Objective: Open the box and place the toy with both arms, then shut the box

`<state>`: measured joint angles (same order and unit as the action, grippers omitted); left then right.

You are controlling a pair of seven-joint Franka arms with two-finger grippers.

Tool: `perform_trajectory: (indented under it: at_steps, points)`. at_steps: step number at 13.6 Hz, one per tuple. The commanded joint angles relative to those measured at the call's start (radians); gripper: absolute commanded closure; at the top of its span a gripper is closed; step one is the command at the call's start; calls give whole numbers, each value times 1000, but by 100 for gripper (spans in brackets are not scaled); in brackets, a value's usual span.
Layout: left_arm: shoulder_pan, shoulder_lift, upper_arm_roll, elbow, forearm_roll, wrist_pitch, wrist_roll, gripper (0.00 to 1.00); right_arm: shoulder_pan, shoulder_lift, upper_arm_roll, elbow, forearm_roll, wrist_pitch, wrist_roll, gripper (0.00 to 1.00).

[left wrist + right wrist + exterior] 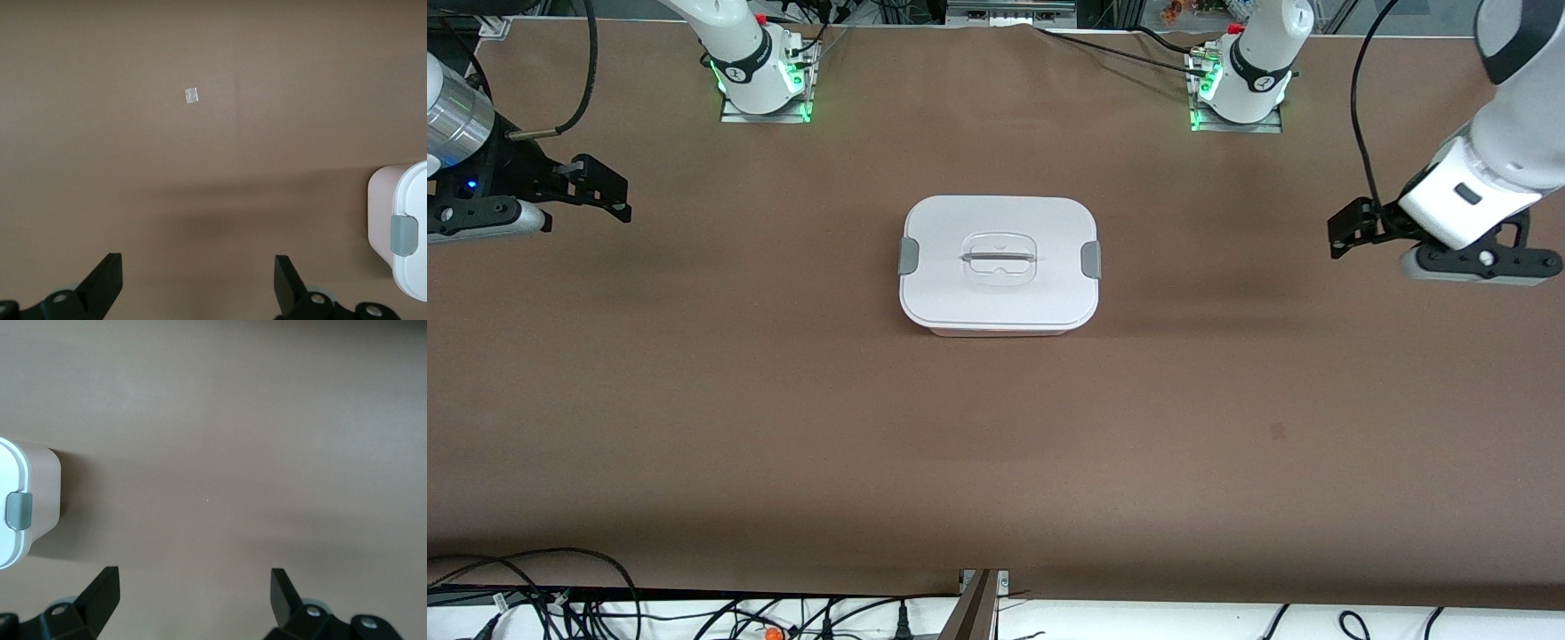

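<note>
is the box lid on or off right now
On. The white lid sits flat on the box, with a grey clip at each end against its rim; whether the clips are latched cannot be told.

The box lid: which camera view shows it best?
The front view shows the lid best: the whole top, its centre handle and both grey clips. The left wrist view catches only one edge of the lid with one clip; the right wrist view likewise shows one edge.
</note>
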<state>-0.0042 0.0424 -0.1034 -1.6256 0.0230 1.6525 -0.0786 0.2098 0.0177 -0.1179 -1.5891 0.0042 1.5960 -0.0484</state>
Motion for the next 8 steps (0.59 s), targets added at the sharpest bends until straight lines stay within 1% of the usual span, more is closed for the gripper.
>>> perform_trajectory:
  at_steps: [1, 3, 8]
  points:
    - [-20, -91, 10, -121, -21, 58, -18, 0, -1, 10, 3, 21, 7, -14, 10, 0]
    - [-48, -99, 16, -126, -23, 55, -27, 0, -1, 10, 3, 21, 7, -17, 12, 0]
    - [-53, -88, 14, -117, -14, 27, -26, 0, -3, 10, 3, 21, 7, -17, 12, 0]
